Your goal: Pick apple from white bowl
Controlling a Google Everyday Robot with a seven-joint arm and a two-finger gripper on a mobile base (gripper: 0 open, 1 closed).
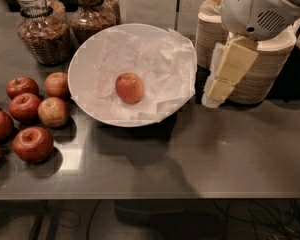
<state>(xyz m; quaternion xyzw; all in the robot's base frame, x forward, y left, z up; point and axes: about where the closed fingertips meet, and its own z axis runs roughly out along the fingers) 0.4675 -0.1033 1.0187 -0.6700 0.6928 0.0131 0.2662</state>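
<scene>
The apple (129,87), small, round and orange-red, lies alone in the middle of the white bowl (79,64), on crumpled white paper. The wide, shallow bowl stands on the dark metal table. My gripper (213,96) hangs from the white arm (257,6) at the upper right, pointing down and to the left. It is just off the bowl's right rim, in front of the stacked cream bowls. It is empty and clear of the apple, about one bowl radius to the right of it.
Several darker red apples (32,143) lie grouped on the table left of the bowl. Two glass jars (42,26) of dry food stand behind it. Stacks of small cream disposable bowls (260,76) stand at the right. The table's front edge (150,196) runs across the bottom.
</scene>
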